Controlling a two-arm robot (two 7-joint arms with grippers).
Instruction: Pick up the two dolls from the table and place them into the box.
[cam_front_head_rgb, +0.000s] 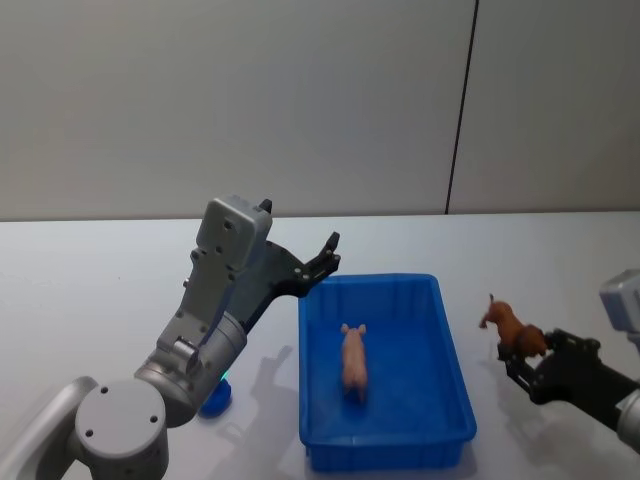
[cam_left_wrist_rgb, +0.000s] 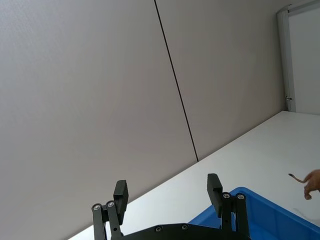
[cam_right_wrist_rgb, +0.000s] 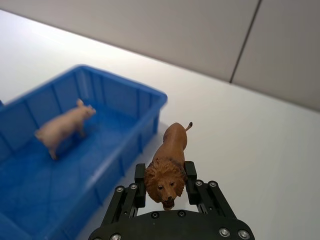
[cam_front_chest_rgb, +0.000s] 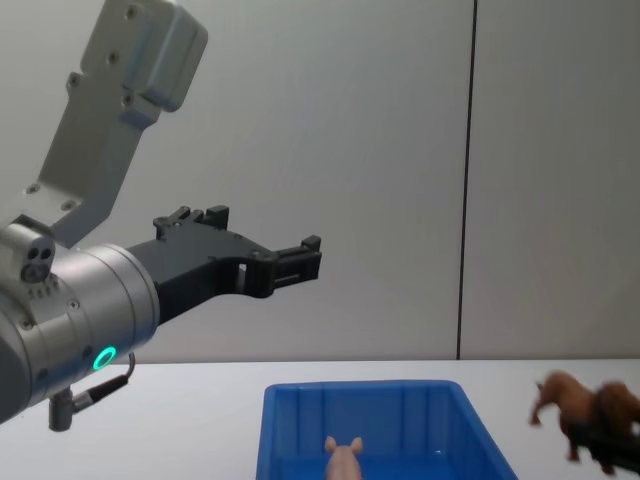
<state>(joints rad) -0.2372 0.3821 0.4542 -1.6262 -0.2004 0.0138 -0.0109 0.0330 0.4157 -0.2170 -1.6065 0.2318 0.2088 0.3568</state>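
A pale pink doll (cam_front_head_rgb: 353, 362) (cam_right_wrist_rgb: 64, 128) (cam_front_chest_rgb: 344, 461) stands inside the blue box (cam_front_head_rgb: 440, 320) (cam_right_wrist_rgb: 135, 95) (cam_front_chest_rgb: 290, 420) on the white table (cam_front_head_rgb: 100, 290). The brown maned doll (cam_front_head_rgb: 512, 329) (cam_right_wrist_rgb: 168, 162) (cam_front_chest_rgb: 585, 405) is held off the table to the right of the box, with my right gripper (cam_front_head_rgb: 524, 358) (cam_right_wrist_rgb: 165, 176) shut on its head end. My left gripper (cam_front_head_rgb: 330, 256) (cam_left_wrist_rgb: 167, 192) (cam_front_chest_rgb: 305, 258) hangs open and empty high above the box's far left corner.
A small blue object (cam_front_head_rgb: 216, 401) lies on the table left of the box, beneath my left arm. A grey wall with a dark vertical seam (cam_front_head_rgb: 460, 110) rises behind the table. Bare tabletop (cam_right_wrist_rgb: 260, 150) stretches right of the box.
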